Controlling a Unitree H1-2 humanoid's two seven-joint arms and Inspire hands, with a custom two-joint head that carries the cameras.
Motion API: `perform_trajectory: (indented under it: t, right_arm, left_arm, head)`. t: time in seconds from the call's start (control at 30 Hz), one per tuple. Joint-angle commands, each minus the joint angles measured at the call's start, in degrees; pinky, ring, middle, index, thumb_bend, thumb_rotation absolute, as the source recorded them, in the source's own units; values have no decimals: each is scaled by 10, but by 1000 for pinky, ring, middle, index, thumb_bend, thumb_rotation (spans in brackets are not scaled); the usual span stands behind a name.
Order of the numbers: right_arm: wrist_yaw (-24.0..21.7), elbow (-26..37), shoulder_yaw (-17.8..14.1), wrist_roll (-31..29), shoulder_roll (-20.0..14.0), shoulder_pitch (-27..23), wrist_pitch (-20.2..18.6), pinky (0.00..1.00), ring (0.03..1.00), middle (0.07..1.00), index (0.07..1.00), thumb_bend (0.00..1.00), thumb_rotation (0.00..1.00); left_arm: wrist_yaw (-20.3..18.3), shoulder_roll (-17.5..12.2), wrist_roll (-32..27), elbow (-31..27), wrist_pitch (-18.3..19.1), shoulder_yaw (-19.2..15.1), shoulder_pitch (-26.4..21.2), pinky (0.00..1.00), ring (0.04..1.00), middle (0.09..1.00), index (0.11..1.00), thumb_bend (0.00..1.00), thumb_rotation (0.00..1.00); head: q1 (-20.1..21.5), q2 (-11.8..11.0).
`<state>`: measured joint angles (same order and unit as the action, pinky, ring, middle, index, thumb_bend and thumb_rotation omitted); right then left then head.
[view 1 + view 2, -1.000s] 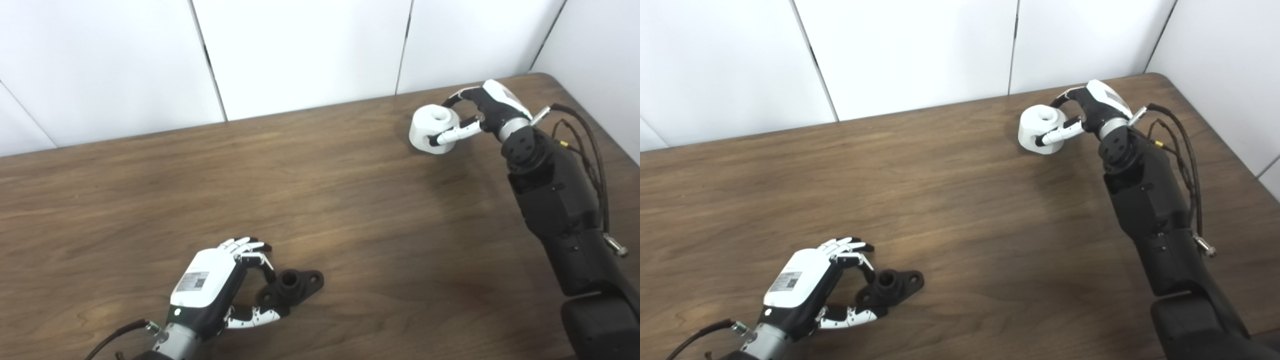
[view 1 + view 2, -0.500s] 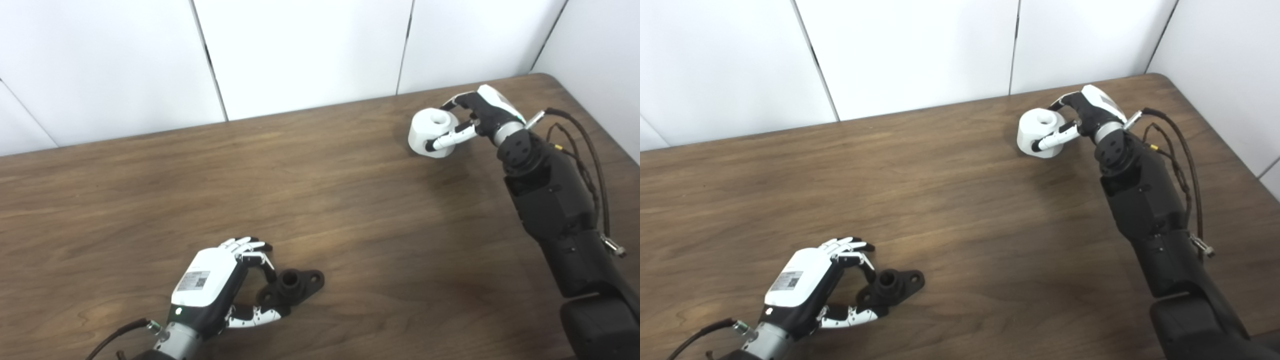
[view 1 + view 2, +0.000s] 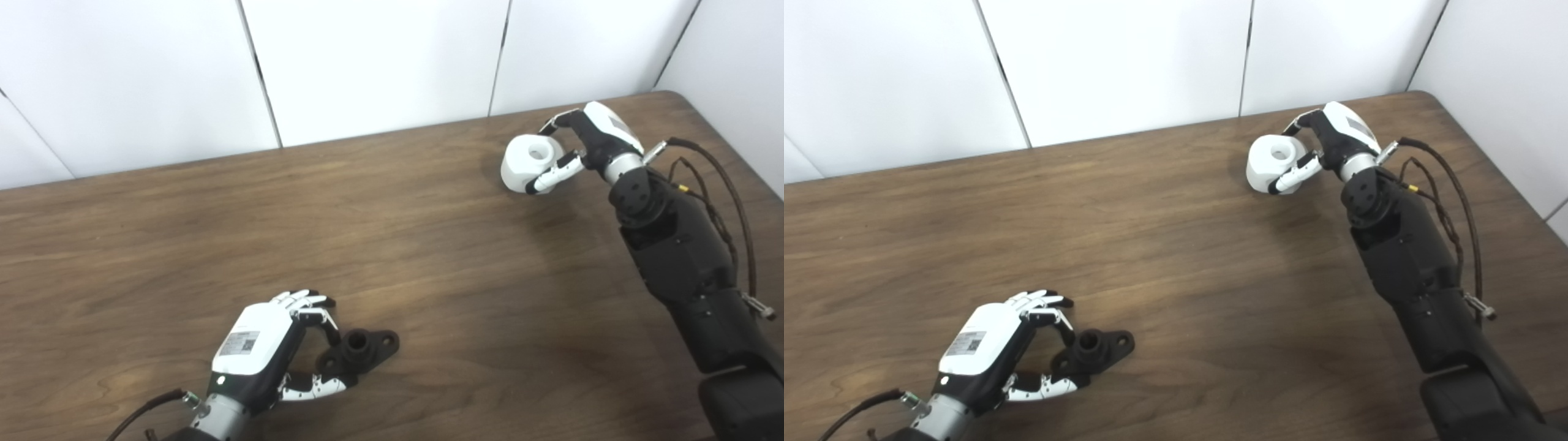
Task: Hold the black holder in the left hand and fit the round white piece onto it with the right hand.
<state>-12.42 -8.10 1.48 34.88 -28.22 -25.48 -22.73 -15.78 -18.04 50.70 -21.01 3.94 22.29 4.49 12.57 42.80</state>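
Two hands at a wooden table (image 3: 392, 245) backed by white wall panels (image 3: 367, 61). Near the front edge, the left hand (image 3: 260, 358) grips the black holder (image 3: 358, 350), its fingers and thumb closed on the holder's near end; the holder lies flat on the wood, its socket facing up. At the far right, the right hand (image 3: 588, 144) grasps the round white piece (image 3: 528, 162), thumb across the front and fingers curled behind; the piece is tilted, its central hole facing up and toward the hand. The two parts are well apart, with bare tabletop between them. Dark cables (image 3: 716, 184) loop beside the right forearm.
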Motion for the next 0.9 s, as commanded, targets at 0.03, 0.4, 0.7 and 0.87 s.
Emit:
perform_trajectory:
  t: [0.03,0.4,0.7,0.87]
  right_arm:
    - [23,16,1,-3,-17,-18,20,904,942,837,482,524,134]
    - [-4,147,35,29,-18,14,-32,837,890,799,481,525,136]
    - [-94,292,68,43,4,38,-41,877,900,807,481,525,134]
    - [-135,339,85,41,32,52,-40,946,910,815,481,525,136]
  left_arm:
    - [-47,-10,16,22,26,9,18,886,873,811,492,508,67]
    - [-48,0,28,31,27,13,12,879,869,808,492,509,65]
    - [-47,14,37,39,31,17,7,882,868,811,492,508,65]
    - [-49,21,45,37,36,21,7,883,863,811,492,509,65]
  head:
    - [-2,0]
    - [-19,1]
    - [-48,2]
    - [-56,5]
